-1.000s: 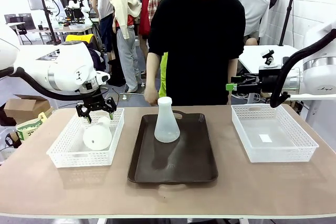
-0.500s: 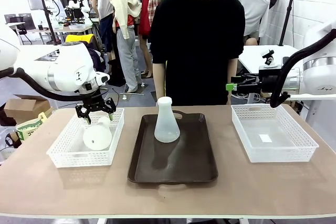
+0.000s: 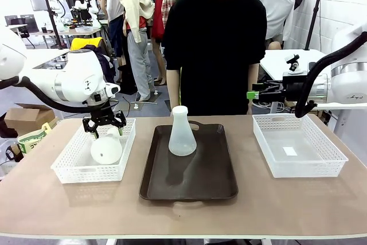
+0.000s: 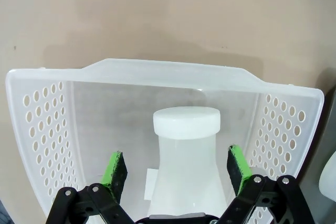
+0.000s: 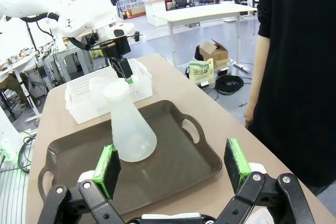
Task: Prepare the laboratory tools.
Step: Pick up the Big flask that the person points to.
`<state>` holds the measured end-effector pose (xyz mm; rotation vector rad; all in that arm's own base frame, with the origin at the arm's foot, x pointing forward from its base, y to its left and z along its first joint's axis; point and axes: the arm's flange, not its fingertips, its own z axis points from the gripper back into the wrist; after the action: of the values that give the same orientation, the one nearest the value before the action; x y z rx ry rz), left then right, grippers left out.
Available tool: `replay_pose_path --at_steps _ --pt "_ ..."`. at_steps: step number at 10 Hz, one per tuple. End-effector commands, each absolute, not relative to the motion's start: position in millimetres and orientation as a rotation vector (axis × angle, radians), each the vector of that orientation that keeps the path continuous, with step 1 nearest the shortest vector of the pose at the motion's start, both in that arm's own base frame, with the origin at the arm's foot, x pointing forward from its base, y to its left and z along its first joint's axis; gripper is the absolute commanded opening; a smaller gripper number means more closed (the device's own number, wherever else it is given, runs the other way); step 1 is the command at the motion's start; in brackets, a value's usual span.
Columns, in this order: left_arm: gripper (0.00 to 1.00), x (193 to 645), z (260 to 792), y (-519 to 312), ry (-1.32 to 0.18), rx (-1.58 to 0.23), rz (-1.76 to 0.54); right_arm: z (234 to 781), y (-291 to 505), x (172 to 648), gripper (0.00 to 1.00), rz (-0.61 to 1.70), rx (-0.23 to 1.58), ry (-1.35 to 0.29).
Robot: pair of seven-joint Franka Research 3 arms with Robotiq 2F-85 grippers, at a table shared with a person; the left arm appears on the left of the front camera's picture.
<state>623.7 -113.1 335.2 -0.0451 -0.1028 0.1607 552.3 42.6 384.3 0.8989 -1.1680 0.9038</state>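
One translucent white flask lies tilted in the left mesh basket, neck pointing up and back. My left gripper hovers open just above that neck. In the left wrist view the capped flask sits between the green pads of the left gripper, with a gap on each side. The second flask stands upright at the far end of the dark brown tray. My right gripper hangs open, high above the table's far right. The right wrist view shows the right gripper empty and the upright flask.
An empty white mesh basket sits to the right of the tray. A person in a black shirt stands at the far edge, arms at the sides. The tray's near half is bare.
My left gripper has sunk a little toward the flask's neck in the basket. The person's hand has drawn back from the tray's far edge. The right arm has not moved.
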Motion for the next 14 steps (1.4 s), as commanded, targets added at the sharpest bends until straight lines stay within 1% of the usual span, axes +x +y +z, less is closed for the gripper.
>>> replay_pose_path --at_steps 1,2,6,7,10,11,12,14 --pt "1.0 634.1 336.9 -121.1 -0.086 -0.041 0.18 384.9 42.6 552.5 1.0 0.904 0.889 -1.147" --pt "0.89 636.8 335.8 -122.4 -0.076 -0.042 0.16 384.9 42.6 552.5 1.0 0.904 0.889 -1.147" --pt "0.15 638.4 336.2 -127.0 -0.064 -0.028 0.155 384.9 42.6 552.5 1.0 0.904 0.889 -1.147" --pt "0.0 638.1 336.4 -127.7 -0.062 -0.026 0.155 384.9 42.6 552.5 1.0 0.904 0.889 -1.147" --pt "0.0 638.6 335.7 -126.3 -0.048 -0.02 0.166 384.9 42.6 552.5 1.0 0.904 0.889 -1.147" --pt "0.0 639.4 331.5 -123.9 0.0 -0.029 0.184 384.9 42.6 552.5 1.0 0.904 0.889 -1.147" --pt "0.0 632.1 334.2 -124.7 -0.061 -0.036 0.145 384.9 42.6 552.5 1.0 0.904 0.889 -1.147" --pt "0.0 632.1 334.2 -124.7 -0.061 -0.036 0.145 384.9 42.6 552.5 1.0 0.904 0.889 -1.147"
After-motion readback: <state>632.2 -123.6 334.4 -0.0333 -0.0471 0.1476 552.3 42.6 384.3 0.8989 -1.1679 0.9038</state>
